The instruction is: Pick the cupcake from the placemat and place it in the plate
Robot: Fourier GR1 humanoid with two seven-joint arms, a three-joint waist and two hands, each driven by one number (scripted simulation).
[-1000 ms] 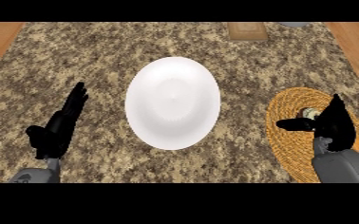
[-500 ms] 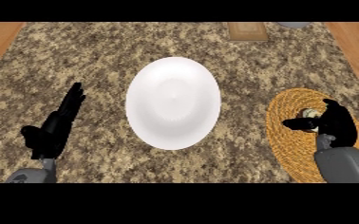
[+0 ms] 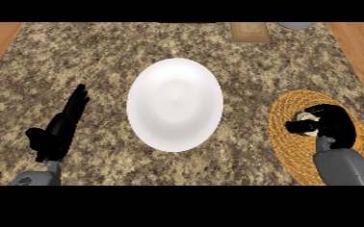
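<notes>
Right hand (image 3: 332,124) has come down onto placemat (image 3: 295,139); fingers, straight a second ago, now curl round cupcake (image 3: 307,125). Grasp made, lift not yet begun. Plate (image 3: 174,104) lies well left of right hand. Left hand (image 3: 59,130) rests spread on bench (image 3: 107,57).

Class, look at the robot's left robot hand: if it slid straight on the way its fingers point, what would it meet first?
Probably nothing: the left robot hand points up and slightly right over bare counter, passing left of the plate; height is unclear.
</notes>
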